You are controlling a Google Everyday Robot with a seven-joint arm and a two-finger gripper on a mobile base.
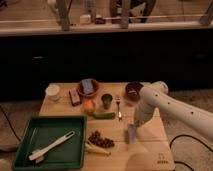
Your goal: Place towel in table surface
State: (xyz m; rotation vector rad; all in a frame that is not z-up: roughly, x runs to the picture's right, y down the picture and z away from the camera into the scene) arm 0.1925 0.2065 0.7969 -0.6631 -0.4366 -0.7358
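Observation:
The light tan wooden table surface [150, 150] carries a small dark printed mark [161, 160] at its near right corner. My white arm reaches in from the right and bends down over the table's right half. My gripper [131, 129] is at its lower end, just above the wood, right of the grapes. The gripper's small pale grey fingers point down, their tips a little above the tabletop. The gripper looks shut, with nothing to be seen in it.
A green tray [30, 150] with a white utensil [50, 146] is at the front left. On the table are grapes [100, 139], a banana [97, 148], a green vegetable [104, 115], a fork [119, 107], a dark cup [106, 100], an orange [89, 105], an orange-brown bowl with a blue block [88, 87], a dark red bowl [133, 91] and a white cup [52, 91].

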